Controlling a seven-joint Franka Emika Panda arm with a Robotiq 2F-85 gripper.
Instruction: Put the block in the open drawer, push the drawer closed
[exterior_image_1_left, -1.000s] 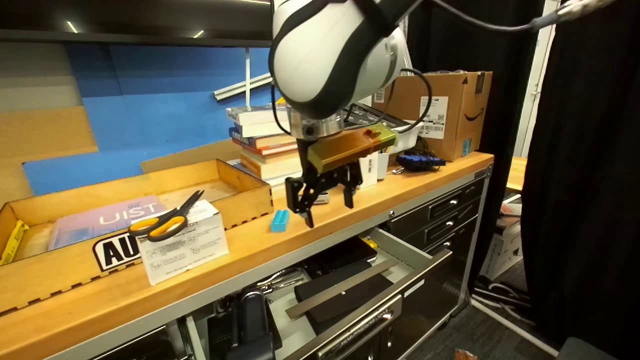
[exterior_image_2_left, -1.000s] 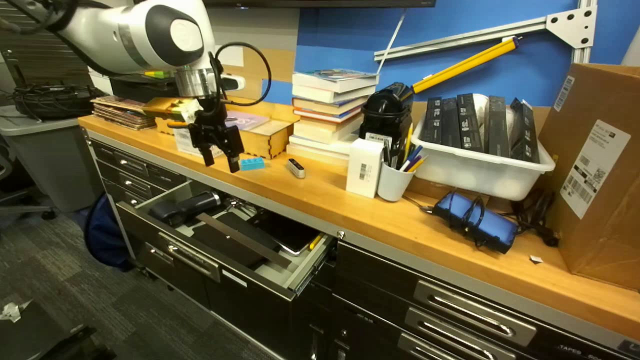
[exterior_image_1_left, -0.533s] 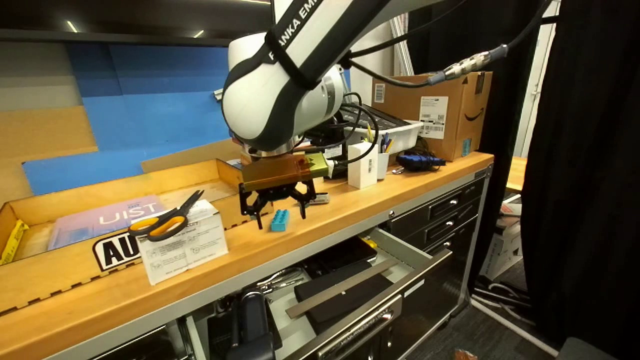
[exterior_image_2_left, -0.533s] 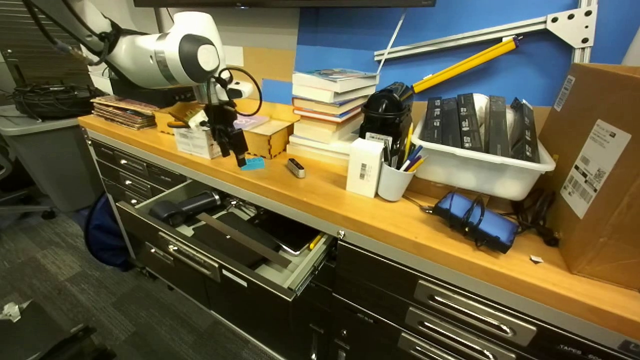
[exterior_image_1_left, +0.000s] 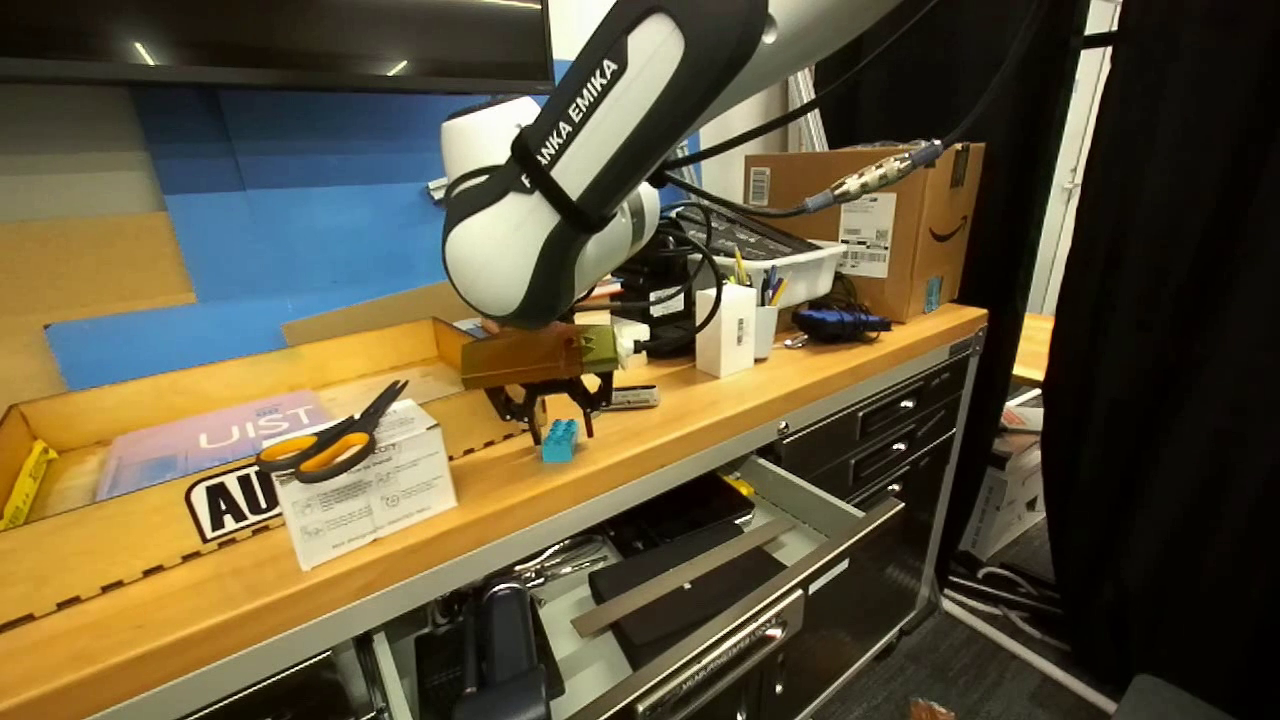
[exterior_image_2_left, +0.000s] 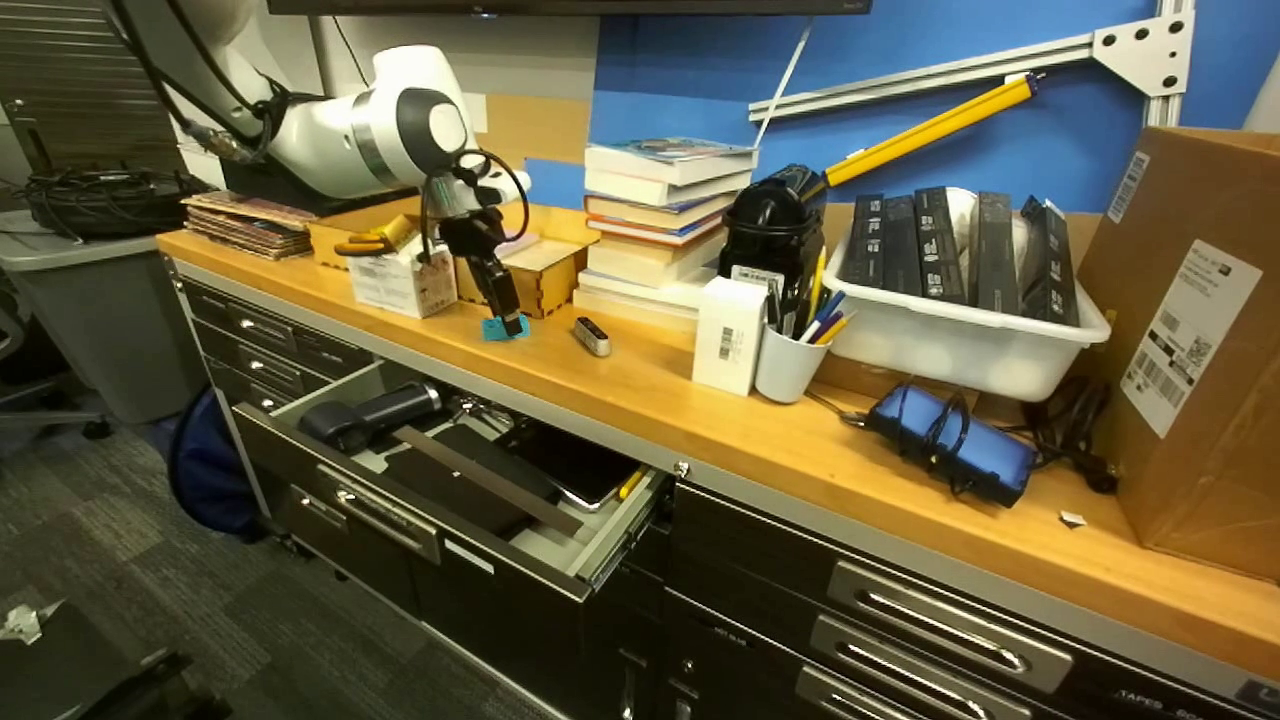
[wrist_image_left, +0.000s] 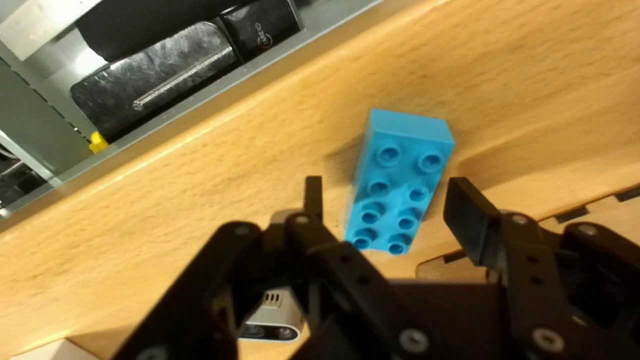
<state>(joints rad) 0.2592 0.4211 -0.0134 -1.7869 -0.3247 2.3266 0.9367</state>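
The light blue studded block (wrist_image_left: 400, 185) lies on the wooden worktop, near its front edge. My gripper (wrist_image_left: 384, 200) is low over it, with one finger on each side. In the wrist view a gap shows between the block and both fingers (wrist_image_left: 313, 195), so the jaws are partly open and hold nothing. In an exterior view the gripper (exterior_image_1_left: 563, 437) straddles the block; in an exterior view its finger partly hides the block (exterior_image_2_left: 493, 329). Below the worktop edge, the black drawer (exterior_image_2_left: 510, 575) stands pulled out, with tools and flat dark items inside.
Beside the block stands a white box (exterior_image_1_left: 370, 490) with scissors (exterior_image_1_left: 335, 450) on top. A wooden tray (exterior_image_2_left: 550, 275) and stacked books (exterior_image_2_left: 655, 215) are behind. A small silver camera (exterior_image_2_left: 592, 337) lies close to the gripper.
My gripper has moved over to the block and come down around it. Its fingers have drawn closer together. The block and the drawer have stayed in place.
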